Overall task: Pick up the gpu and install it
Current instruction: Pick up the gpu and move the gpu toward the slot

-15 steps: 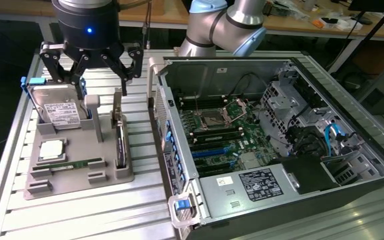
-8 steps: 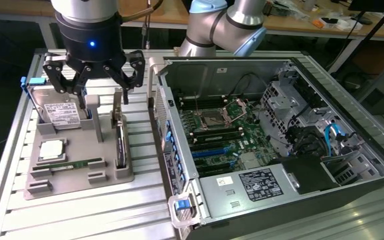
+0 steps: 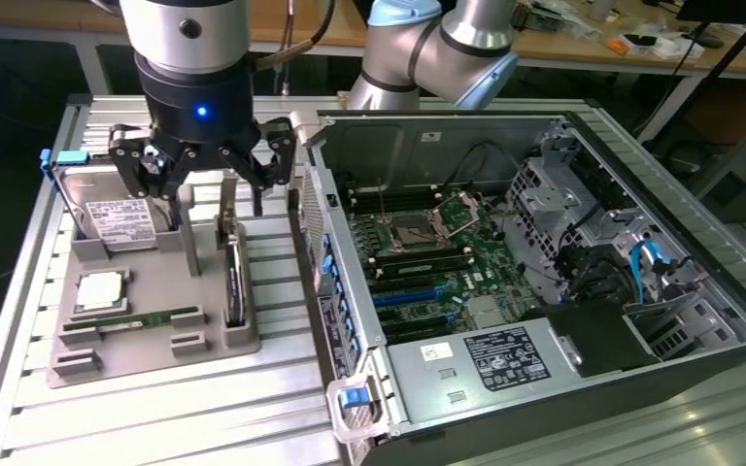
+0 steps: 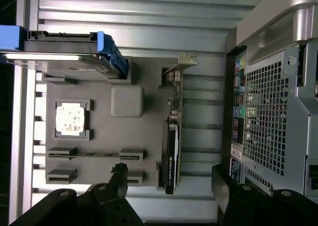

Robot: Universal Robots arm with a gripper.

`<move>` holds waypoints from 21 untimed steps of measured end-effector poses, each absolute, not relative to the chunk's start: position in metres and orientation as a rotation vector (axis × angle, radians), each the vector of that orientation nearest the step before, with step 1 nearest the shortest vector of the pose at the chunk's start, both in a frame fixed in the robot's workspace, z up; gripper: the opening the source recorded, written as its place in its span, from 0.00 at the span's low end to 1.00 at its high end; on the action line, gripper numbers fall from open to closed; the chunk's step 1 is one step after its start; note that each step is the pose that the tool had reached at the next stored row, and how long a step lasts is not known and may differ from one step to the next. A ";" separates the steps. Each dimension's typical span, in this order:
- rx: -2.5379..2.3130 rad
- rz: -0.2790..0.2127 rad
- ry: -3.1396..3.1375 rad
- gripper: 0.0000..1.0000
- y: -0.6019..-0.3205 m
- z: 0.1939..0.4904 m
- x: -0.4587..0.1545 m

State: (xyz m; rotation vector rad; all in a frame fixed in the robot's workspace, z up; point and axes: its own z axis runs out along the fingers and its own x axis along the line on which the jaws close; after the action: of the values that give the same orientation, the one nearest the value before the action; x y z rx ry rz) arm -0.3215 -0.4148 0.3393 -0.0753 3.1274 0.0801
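Gripper (image 3: 205,177) seen over gray holder (image 3: 152,348), jaws spread wide, nothing held. Gpu (image 3: 233,282) stood on edge in holder slot on side nearest open computer case (image 3: 387,146), silver bracket (image 4: 182,63) at one end. In wrist view, gpu framed between fingers (image 4: 119,179); apparently not touched. Hard drive (image 3: 117,218), CPU (image 3: 98,291), RAM stick (image 3: 147,318) seated in holder.

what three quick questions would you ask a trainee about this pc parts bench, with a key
1. True or false: the gripper is shut on the gpu.
2. How does the gpu sit in the grey tray? A lying flat, B standing on edge, C half hanging out.
3. Fill in: the square silver chip in the tray is the ___.
Key: 1 false, it is open and holds nothing; 2 B; 3 cpu.
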 end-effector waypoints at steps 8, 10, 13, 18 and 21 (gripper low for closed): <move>-0.075 0.080 3.127 0.78 -0.417 0.321 -0.317; -0.075 0.080 3.127 0.78 -0.417 0.317 -0.317; -0.075 0.080 3.127 0.78 -0.418 0.312 -0.317; -0.075 0.080 3.127 0.78 -0.419 0.303 -0.317; -0.075 0.080 3.127 0.78 -0.419 0.296 -0.317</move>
State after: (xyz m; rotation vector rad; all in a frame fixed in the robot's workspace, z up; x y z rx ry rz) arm -0.3166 -0.4194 0.2961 -0.0753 3.1272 0.0803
